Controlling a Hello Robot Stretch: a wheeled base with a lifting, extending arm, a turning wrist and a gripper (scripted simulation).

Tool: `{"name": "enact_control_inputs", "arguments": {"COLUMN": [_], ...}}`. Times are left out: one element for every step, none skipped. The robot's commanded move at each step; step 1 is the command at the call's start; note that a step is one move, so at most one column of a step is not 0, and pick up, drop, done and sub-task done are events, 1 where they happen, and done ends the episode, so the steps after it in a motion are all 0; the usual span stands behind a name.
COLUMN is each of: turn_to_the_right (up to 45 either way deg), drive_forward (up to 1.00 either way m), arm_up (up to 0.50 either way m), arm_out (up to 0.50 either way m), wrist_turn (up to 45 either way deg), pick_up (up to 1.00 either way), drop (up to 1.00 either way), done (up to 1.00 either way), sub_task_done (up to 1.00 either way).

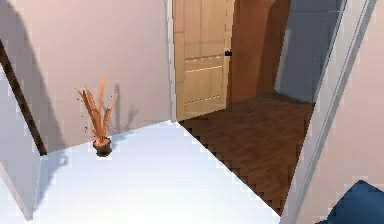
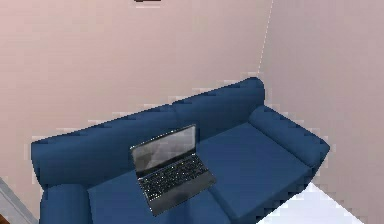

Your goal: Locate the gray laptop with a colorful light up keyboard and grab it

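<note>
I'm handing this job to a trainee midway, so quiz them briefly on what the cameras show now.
1. True or false: the laptop lies shut on the floor.
2. What colour is the sofa? A) red B) blue C) grey
3. In the forward view, what stands on the white floor?

Key: 1 false, it sits open on the sofa seat; 2 B; 3 a potted plant.
</note>
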Motion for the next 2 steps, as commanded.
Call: {"name": "enact_control_inputs", "arguments": {"turn_to_the_right": [0.0, 0.0], "drive_forward": [0.00, 0.00], "arm_up": [0.48, 0.00], "arm_out": [0.00, 0.36], "wrist_turn": [0.0, 0.0], "pick_up": [0.00, 0.00], "drop": [0.00, 0.00], "done": [0.00, 0.00], "sub_task_done": [0.00, 0.00]}}
